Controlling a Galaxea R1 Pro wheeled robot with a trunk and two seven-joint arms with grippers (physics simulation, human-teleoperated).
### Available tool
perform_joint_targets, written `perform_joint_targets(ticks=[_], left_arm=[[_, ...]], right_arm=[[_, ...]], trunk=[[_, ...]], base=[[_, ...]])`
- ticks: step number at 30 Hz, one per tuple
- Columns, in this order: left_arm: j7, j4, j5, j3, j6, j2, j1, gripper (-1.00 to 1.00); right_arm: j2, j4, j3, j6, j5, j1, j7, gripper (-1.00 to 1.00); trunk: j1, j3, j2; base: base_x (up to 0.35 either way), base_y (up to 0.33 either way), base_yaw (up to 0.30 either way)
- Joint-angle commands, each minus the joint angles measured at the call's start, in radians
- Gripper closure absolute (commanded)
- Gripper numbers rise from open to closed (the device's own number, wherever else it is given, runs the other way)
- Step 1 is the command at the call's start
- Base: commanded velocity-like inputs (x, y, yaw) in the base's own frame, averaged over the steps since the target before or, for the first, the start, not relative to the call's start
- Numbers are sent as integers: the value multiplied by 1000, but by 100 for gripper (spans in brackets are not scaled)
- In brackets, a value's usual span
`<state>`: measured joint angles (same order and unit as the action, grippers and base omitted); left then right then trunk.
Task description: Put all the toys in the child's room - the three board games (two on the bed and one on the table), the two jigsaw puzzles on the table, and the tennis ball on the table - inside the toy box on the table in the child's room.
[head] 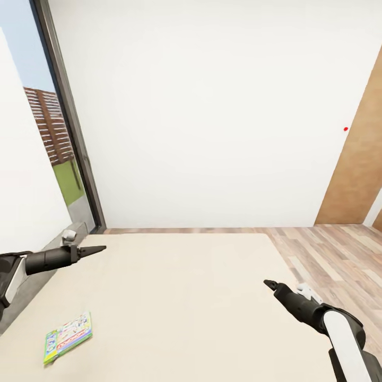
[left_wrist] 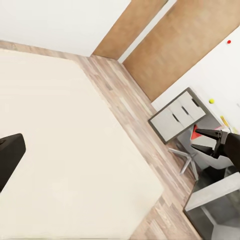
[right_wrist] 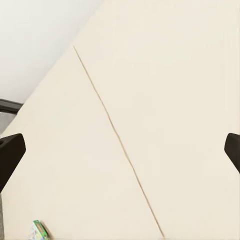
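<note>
Black tapered fingers of the left tool were wide apart, hovering above the near left part of the broad beige mattress of the bed. The right tool, dark and mounted on a white forearm, hung over the bed's right side; the left wrist view showed it from afar with its two fingers a little apart and nothing between them. Neither tool touched anything.

On the mattress, near its left front corner, lay a flat green-edged board game box with a white and red printed lid, resting flat and slightly turned. It sat nearer to the left tool than to the right one, well apart from both. A corner of it also showed in the right wrist view.

Beyond the bed ran a wood plank floor up to a plain white wall. A dark-framed window stood to the left and a brown wooden panel to the right. In the left wrist view, a white drawer unit stood on the floor past the bed's edge.
</note>
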<state>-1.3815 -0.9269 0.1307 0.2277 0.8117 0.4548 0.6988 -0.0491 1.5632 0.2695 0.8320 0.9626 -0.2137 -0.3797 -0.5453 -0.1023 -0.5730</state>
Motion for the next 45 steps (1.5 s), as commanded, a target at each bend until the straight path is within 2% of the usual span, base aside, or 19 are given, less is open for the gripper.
perform_joint_targets(ticks=[1,31,45], left_arm=[[-2,0,3,0,10,0,1,-100],[-1,0,3,0,10,1,1,-100],[-1,0,3,0,10,1,1,-100]], right_arm=[[0,1,0,3,10,-1,-10,-100],[1,1,0,4,10,-1,-10,-100],[1,1,-1,4,9,-1,-10,-100]], trunk=[[0,-2,-2],[0,-2,-2],[0,-2,-2]], base=[[0,286,0],[0,266,0],[0,57,0]])
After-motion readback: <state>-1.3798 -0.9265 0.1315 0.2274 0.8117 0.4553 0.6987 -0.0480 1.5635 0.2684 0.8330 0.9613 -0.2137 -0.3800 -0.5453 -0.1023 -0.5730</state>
